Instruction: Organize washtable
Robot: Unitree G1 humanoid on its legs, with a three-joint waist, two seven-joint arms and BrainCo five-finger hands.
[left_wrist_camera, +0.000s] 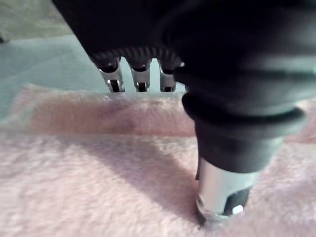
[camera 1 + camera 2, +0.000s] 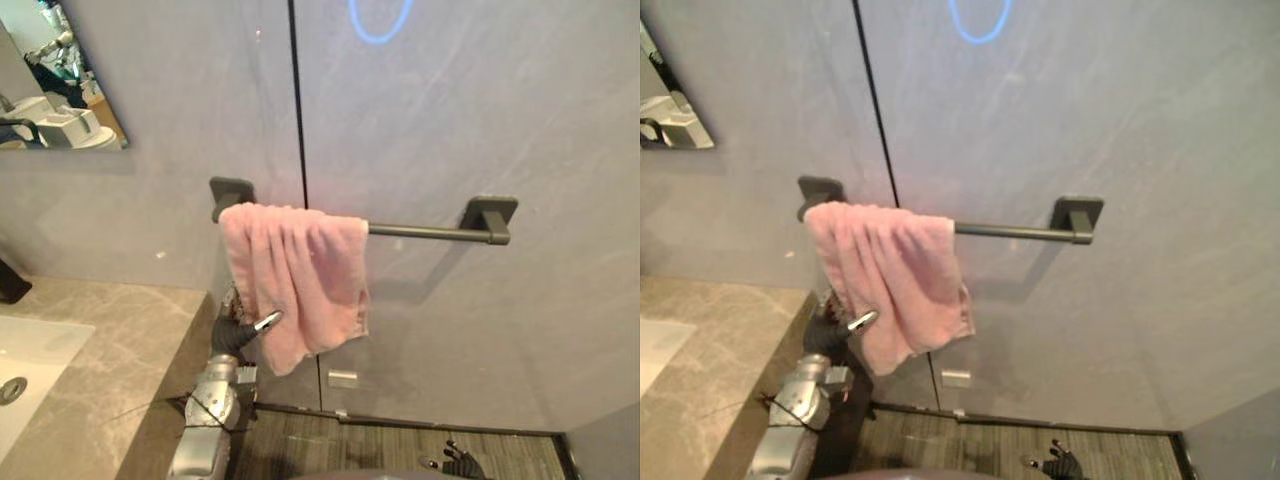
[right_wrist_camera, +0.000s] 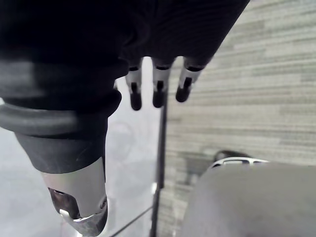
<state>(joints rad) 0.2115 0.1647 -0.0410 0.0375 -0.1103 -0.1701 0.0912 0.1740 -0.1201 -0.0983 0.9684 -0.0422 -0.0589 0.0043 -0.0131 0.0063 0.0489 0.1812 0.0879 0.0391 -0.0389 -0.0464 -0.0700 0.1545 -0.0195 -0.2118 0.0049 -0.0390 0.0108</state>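
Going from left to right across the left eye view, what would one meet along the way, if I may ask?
White sink → marble counter → pink towel → bare stretch of the towel bar → its right bracket.

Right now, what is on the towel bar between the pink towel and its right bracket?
Nothing: the stretch of towel bar from the pink towel to the right bracket is bare, as both eye views show.
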